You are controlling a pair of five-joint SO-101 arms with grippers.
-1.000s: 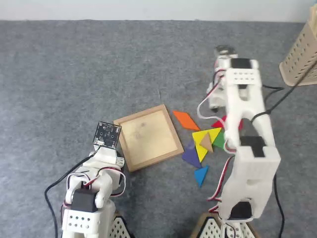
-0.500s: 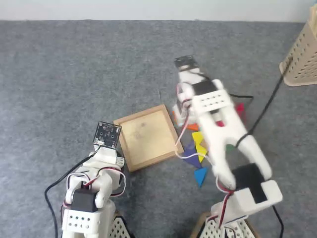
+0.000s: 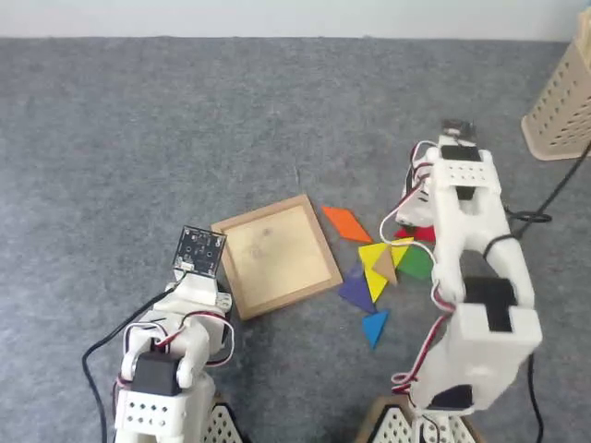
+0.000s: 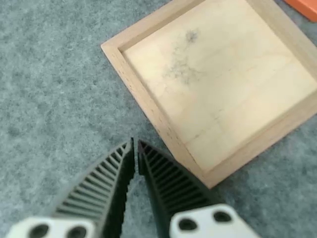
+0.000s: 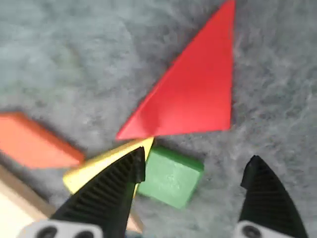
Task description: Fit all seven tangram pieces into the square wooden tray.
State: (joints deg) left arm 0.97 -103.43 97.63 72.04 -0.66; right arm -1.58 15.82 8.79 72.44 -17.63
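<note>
right gripper (image 5: 197, 162) hangs low over the pile w/ fingers spread wide, nothing between them. the green square (image 5: 171, 181) sits just under the gap, off toward one finger. the red triangle (image 5: 195, 104) lies just beyond it, and the yellow triangle (image 5: 106, 161) meets the green at a corner. left gripper (image 4: 135, 148) is pressed together, empty, over the grey carpet (image 3: 138, 138) just beside a corner of the tray (image 4: 148, 106). none of the pcs is in the tray yet; all lie on the carpet beside it, save the small wood-coloured triangle, which is partly on the yellow one.

my read: the step is a first pick, prob the green square. to do it well:
- centre the gap on the green before dropping, since it's off-centre now
- line the fingers up w/ two parallel edges, not corners (thin flat pcs on soft pile tend to tip or slide)
- keep the near finger off the yellow's tip so it doesn't get dragged
- carry it level, set it flat in a tray corner

the orange parallelogram (image 5: 34, 141) is nearest the tray, an easy next pick imo.

writing: no readable print or labels on the pcs, tray or carpet.
</note>
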